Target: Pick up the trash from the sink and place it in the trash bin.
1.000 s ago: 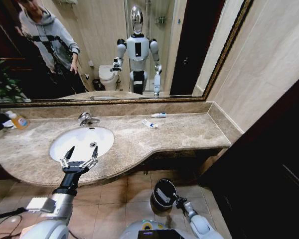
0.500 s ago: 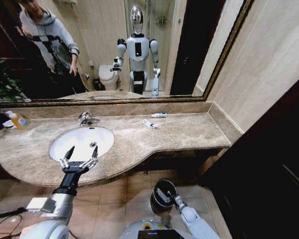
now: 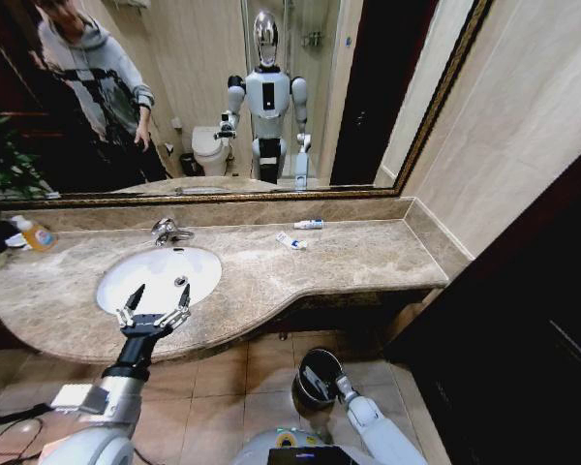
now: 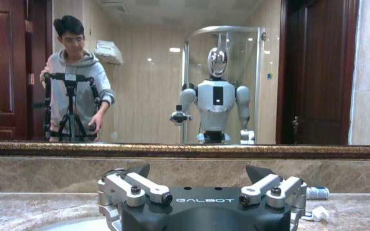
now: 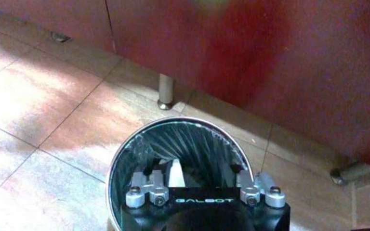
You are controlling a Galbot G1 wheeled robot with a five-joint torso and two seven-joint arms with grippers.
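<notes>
Right end effector (image 5: pixel 201 191), fingers spread around a white stick (image 5: pixel 175 174), hangs over the trash bin (image 3: pixel 315 380) on the floor; left end effector (image 3: pixel 155 312) open at the sink's (image 3: pixel 160 276) front bench edge

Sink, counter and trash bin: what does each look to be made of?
The sink looks like glazed white ceramic, smooth and evenly bright. The counter around it looks like polished beige-brown marble, or an imitation, going by its mottled veining and sheen. The trash bin has a shiny, probably metal rim, and its dark, pleated inside looks like a plastic liner. The right gripper hangs over its mouth.
</notes>
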